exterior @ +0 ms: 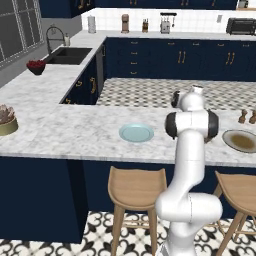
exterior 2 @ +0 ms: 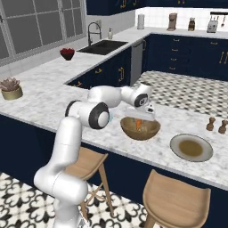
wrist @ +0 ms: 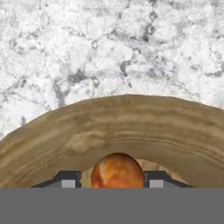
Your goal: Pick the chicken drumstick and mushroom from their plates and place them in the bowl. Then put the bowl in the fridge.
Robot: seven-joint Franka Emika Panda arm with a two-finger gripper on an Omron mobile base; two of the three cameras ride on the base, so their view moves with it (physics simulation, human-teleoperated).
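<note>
Drumstick (wrist: 117,169) sits right between the fingertips in the hand view, its round orange-brown end bulging between the two dark tips, and the wooden bowl (wrist: 118,127) curves directly beyond it, so the thing lies straight along the gripper's own line with the bowl's hollow under it. Jaws stand a little apart on either side of the meat; whether they are pinching it or have just let it go I cannot tell from these pictures. In the right base view the gripper (exterior 2: 138,123) hangs over the bowl (exterior 2: 140,129), fingers pointing down inside the rim, and an orange streak there suggests the drumstick's long axis runs close to upright. My judgement: the drop into the bowl is at hand or just done, and the coming move turns on lifting straight up clear of the rim. Arm is folded low, upper link rising from the base, forearm reaching level across the counter (exterior 2: 53,100), wrist bent down. Blue plate (exterior: 136,133) lies bare beyond the stools; the brown-centred plate (exterior 2: 191,148) sits to the bowl's right. Mushroom cannot be made out.
</note>
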